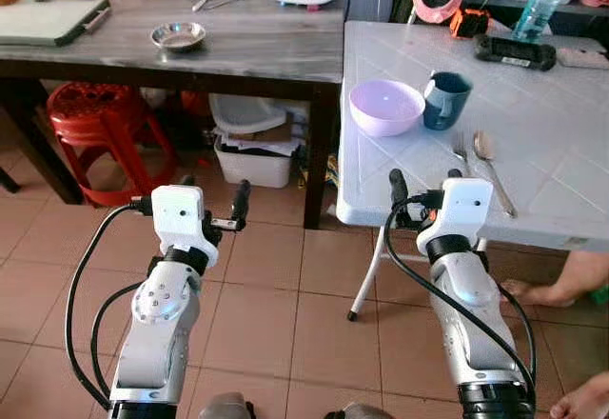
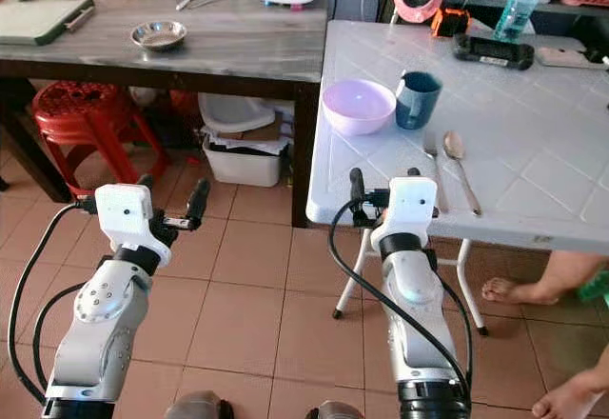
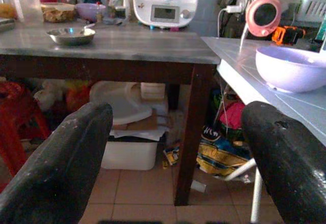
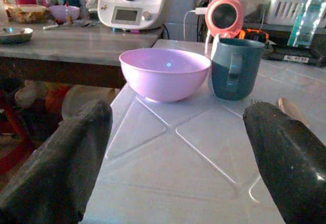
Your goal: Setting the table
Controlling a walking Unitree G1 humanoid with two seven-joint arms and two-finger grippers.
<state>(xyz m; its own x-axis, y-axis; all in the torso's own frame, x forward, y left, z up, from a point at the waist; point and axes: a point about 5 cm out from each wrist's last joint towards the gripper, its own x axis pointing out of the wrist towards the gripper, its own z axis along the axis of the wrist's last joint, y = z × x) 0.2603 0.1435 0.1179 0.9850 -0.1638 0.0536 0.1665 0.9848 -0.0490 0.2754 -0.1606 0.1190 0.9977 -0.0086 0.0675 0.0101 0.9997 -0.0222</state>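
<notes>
Toward the right of the frame stands a white plastic folding worktop (image 1: pixel 533 105) with moulded panel lines. On it a setting is already grouped near the front edge: a round lilac plastic bowl (image 1: pixel 385 107), a dark teal mug with a handle (image 1: pixel 446 99) just beside it, and a metal fork (image 1: pixel 461 152) and metal spoon (image 1: pixel 492 167) lying side by side, handles toward the robot. They look arranged as one diner's place, within easy reach of that edge.

The right hand (image 1: pixel 423 186) hovers at the lower centre of the frame, just at the front edge of the white worktop, fingers spread wide and holding nothing; its wrist camera looks straight at the bowl and mug, so it seems lined up to adjust them or has nothing left to carry. The left hand (image 1: pixel 211 208), in the lower left, hangs over the terracotta tiled floor (image 1: pixel 276 314), also wide open and empty.

In the upper left, a grey wooden worktop (image 1: pixel 238 52) carries a small steel dish (image 1: pixel 178 34), probably the next item to fetch. A person's bare foot (image 1: pixel 538 293) shows at the lower right.
</notes>
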